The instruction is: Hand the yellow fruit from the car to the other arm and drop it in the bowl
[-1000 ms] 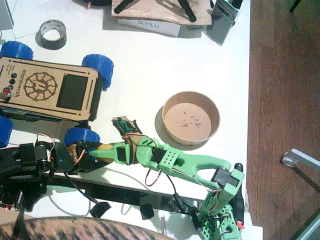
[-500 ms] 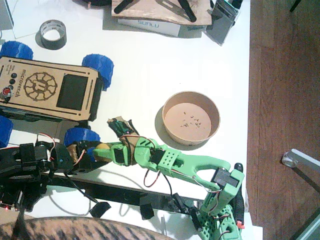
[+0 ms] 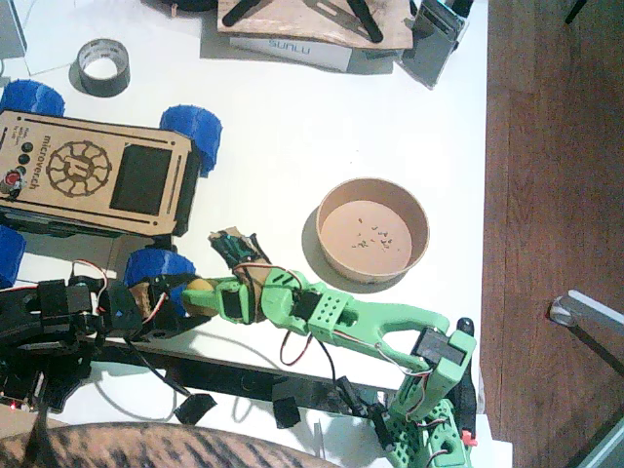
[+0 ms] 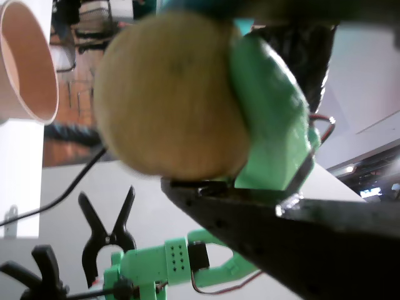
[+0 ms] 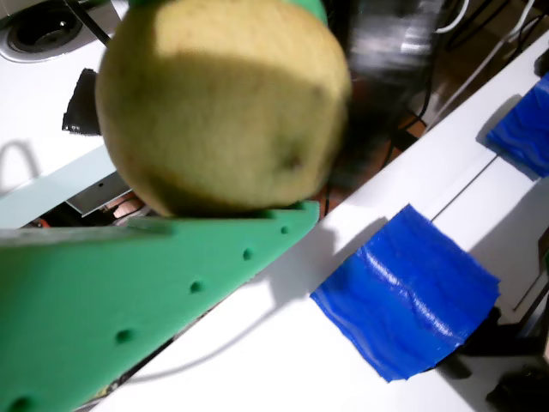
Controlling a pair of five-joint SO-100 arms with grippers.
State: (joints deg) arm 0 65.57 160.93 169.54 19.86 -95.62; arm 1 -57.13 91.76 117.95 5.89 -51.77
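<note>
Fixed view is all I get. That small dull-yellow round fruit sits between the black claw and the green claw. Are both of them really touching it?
Observer: Yes. In a wrist view the yellow fruit rests on a black jaw below it, and a green finger presses on its side.
Operator: And from the green claw's own camera?
Observer: In a wrist view the fruit lies against a flat green jaw with small holes. A ridged blue wheel stands on the white table beyond it.
Operator: Which claw carries it?
Observer: No view settles that.
</note>
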